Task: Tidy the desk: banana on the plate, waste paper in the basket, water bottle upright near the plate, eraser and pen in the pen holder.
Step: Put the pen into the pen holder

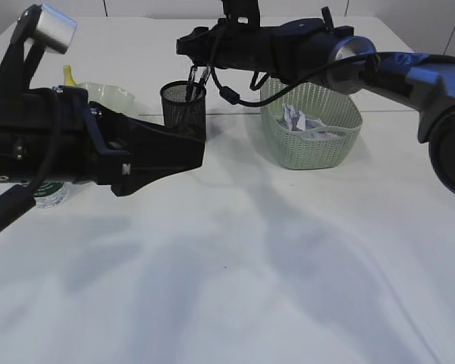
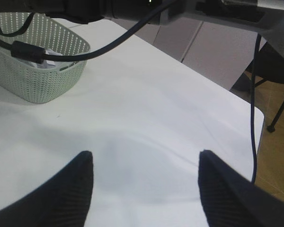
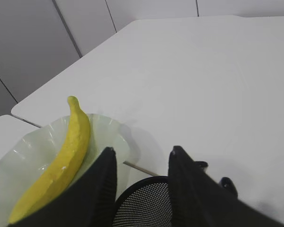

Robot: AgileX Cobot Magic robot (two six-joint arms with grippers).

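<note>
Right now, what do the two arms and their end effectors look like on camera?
Both arms are black with silver cylindrical joint caps. The left arm has a blocky black body with blue trim and a small white mark near its front. The right arm carries loose black cables and a wrist camera mount on top. The left end effector has dark, ribbed, rounded fingers; the right end effector has the same kind.

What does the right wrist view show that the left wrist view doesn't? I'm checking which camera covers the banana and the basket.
Only the right wrist view shows the banana lying on the pale green plate, the rim of the black mesh pen holder directly below, and the right tool with its jaws apart above that holder. Only the left wrist view shows the green basket with waste paper inside, the open left tool, and the floor beyond the table's edge. Both show the bare white table.
</note>
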